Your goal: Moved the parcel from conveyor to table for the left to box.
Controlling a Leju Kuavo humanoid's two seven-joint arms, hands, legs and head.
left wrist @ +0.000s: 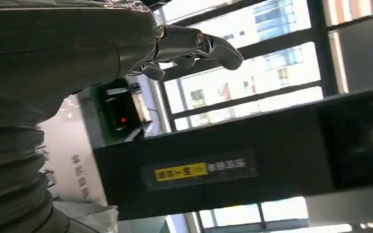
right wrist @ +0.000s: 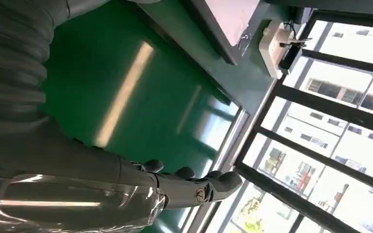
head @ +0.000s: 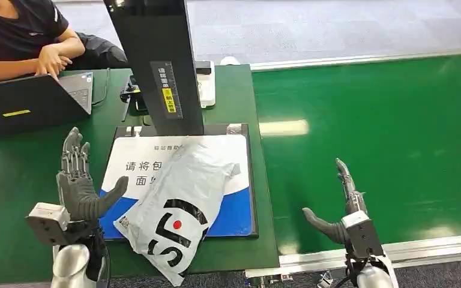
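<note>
Lying on the table's mat, parcel seemingly untouched; both hands' fingers spread, empty.

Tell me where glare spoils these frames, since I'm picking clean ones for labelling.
Head view: pale streaks of ceiling light glare on the glossy green conveyor belt, while the grey plastic mailer parcel reads clearly. Right wrist view: the same streaks on the belt, and bright windows wash out. Left wrist view: backlit windows leave the black scanner column dark.
</note>
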